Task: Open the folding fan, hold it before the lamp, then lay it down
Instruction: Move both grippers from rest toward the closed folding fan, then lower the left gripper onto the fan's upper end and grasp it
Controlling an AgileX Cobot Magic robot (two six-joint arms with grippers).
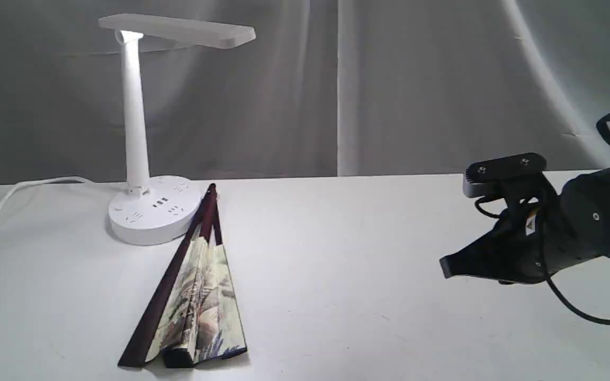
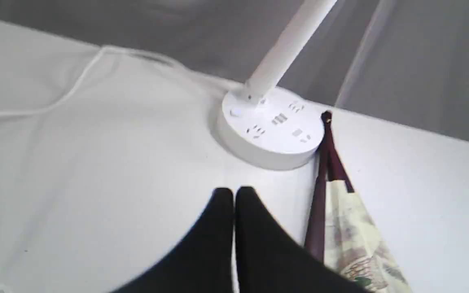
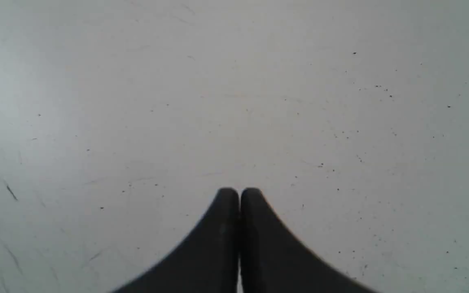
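Beside the lamp (image 1: 136,121) the folding fan (image 1: 199,301) lay ungrasped; my left claw (image 2: 233,192) and right claw (image 3: 239,191), closed empty, probably needed opening first.

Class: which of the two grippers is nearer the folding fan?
The left gripper: the folding fan lies well below its shut jaws, while the right gripper faces only bare table.
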